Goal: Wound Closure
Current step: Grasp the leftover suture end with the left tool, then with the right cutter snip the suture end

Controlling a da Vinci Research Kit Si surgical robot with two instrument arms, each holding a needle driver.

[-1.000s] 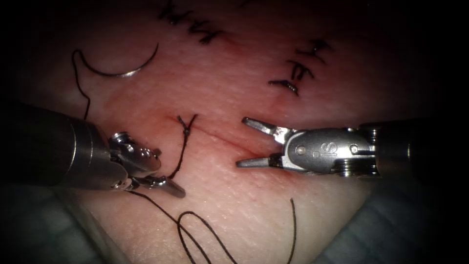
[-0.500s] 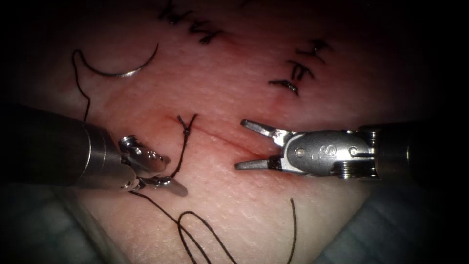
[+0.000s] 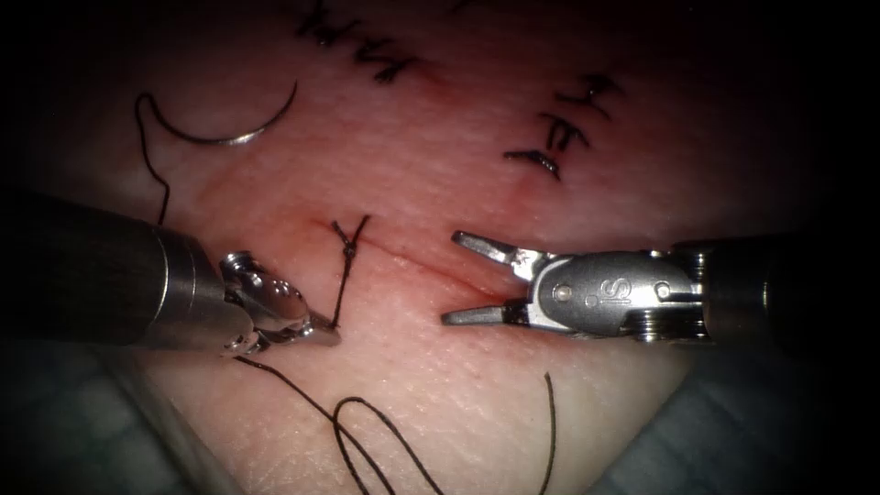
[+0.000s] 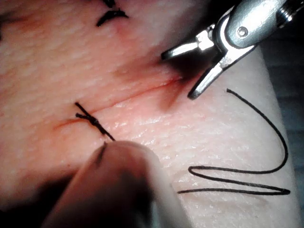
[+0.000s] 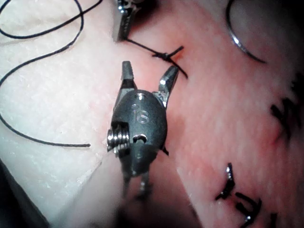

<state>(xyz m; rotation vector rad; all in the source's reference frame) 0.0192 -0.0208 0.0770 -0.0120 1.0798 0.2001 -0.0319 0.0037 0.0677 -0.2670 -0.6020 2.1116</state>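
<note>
The left pincer (image 3: 316, 332) is clenched on the thread (image 3: 345, 286), gripping the strand that runs down from the knot (image 3: 348, 244) on the cut (image 3: 412, 259). That strand stands nearly straight between the knot and the left pincer's tips. In the right wrist view the same strand (image 5: 142, 47) stretches from the left pincer (image 5: 124, 26) to the knot (image 5: 164, 56).

The right pincer (image 3: 467, 280) is spread wide and grasps nothing. It hangs over the cut to the right of the knot, one tip above the line of the cut and the other below it, apart from the thread. In the left wrist view the right pincer (image 4: 183, 71) shows the same spread over the reddened end of the cut (image 4: 142, 92), and the knot (image 4: 92, 121) sits on the cut just beyond the left arm's own blurred tool. In the right wrist view the right pincer (image 5: 149, 76) opens towards the knot, just short of it.

The needle (image 3: 229, 128) lies loose on the tissue (image 3: 431, 156), well above the left pincer and to the left of the cut, held by neither pincer and not in the tissue. Thread trails from its left end down behind the left arm's shaft.

Slack thread (image 3: 367, 440) loops on the tissue below both pincers, and a free end (image 3: 552, 422) curves below the right pincer. Older stitches (image 3: 559, 128) sit above the right pincer.
</note>
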